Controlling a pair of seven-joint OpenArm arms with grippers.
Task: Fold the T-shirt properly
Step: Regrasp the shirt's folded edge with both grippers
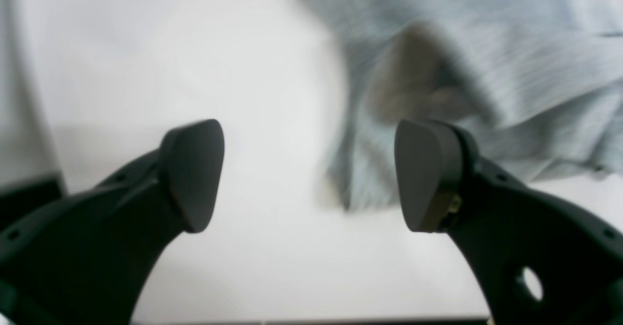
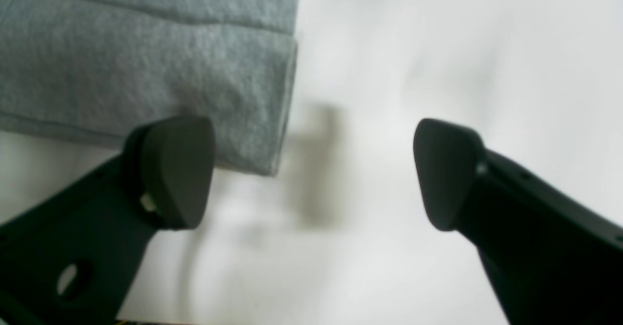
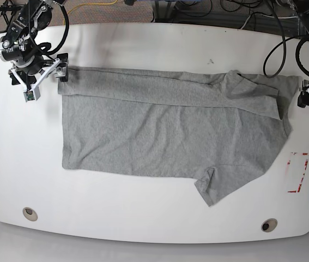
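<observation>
Right gripper [image 2: 314,171] spread wide, holding nothing, poised off the far left corner of the T-shirt [image 3: 165,131]; one pad [image 2: 177,169] overlapping the folded hem edge in the wrist view, the other over bare table [image 3: 143,43]. Left gripper [image 1: 309,174] likewise parted and empty at the far right, beside the blurred sleeve. Shirt spread across the white table, far long edge already turned over in a band, near sleeve jutting toward the near edge. Probably between folds. To do the next one well: take both corners of one edge level, pinch every layer, lift together, lay down flat without dragging creases.
</observation>
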